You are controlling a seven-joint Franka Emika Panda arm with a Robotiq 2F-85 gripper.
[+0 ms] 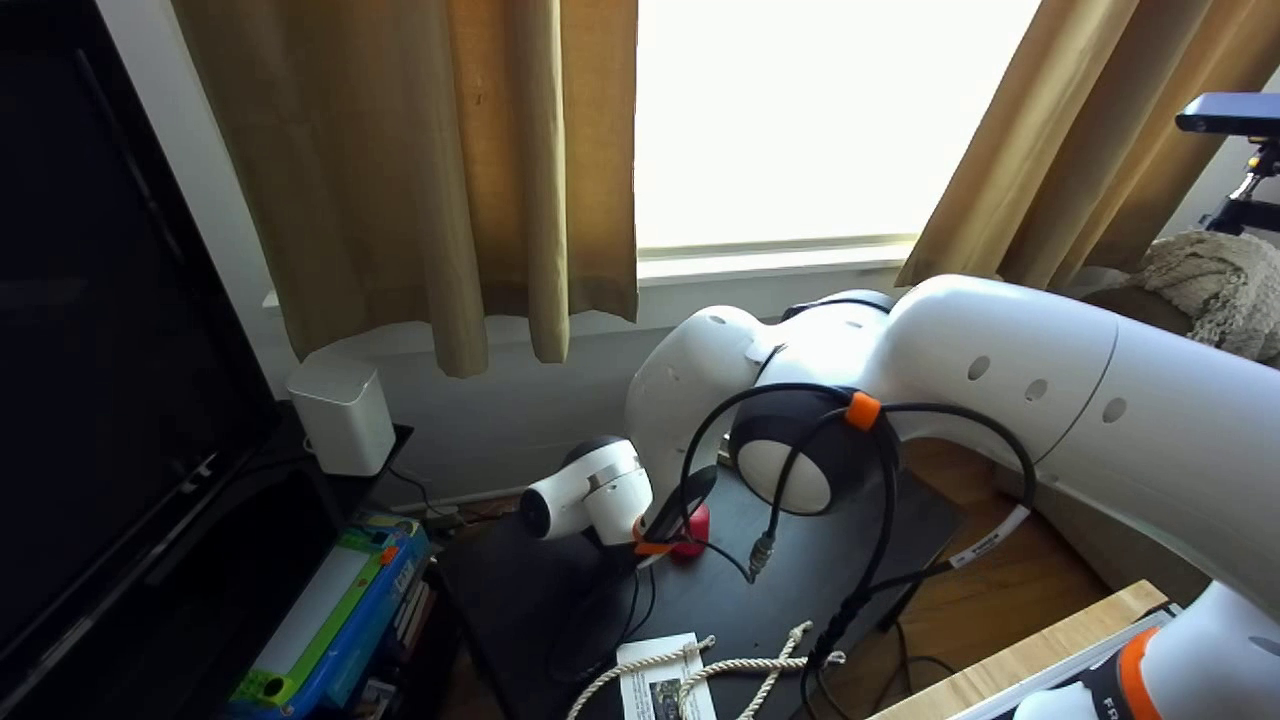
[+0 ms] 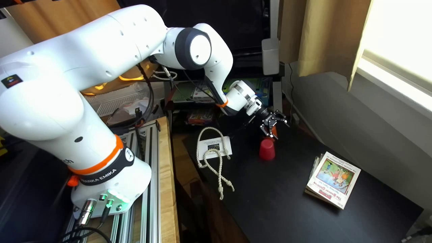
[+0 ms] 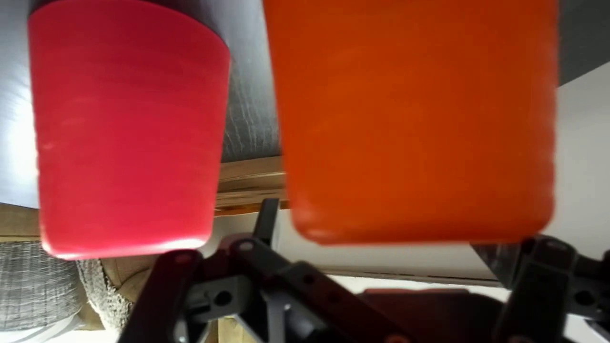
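In the wrist view an orange cup (image 3: 414, 119) fills the upper right, very close, its narrower end toward my gripper (image 3: 388, 228). My jaws stand wide apart. A gap shows between the left finger (image 3: 268, 219) and the cup; the right fingertip is partly hidden behind it. A red cup (image 3: 128, 133) stands to the left in that view, outside the jaws. In an exterior view the red cup (image 2: 267, 149) stands upside down on the black table, just in front of my gripper (image 2: 280, 130), with a bit of the orange cup (image 2: 274, 132) showing among the fingers.
A knotted rope (image 2: 220, 165) lies across a white booklet (image 2: 204, 144) on the black table (image 2: 280, 202). Stacked books (image 2: 334, 179) lie nearer the window wall. A white box-shaped device (image 1: 342, 415) stands by the television (image 1: 90, 300). Cables (image 1: 885, 480) hang from the arm.
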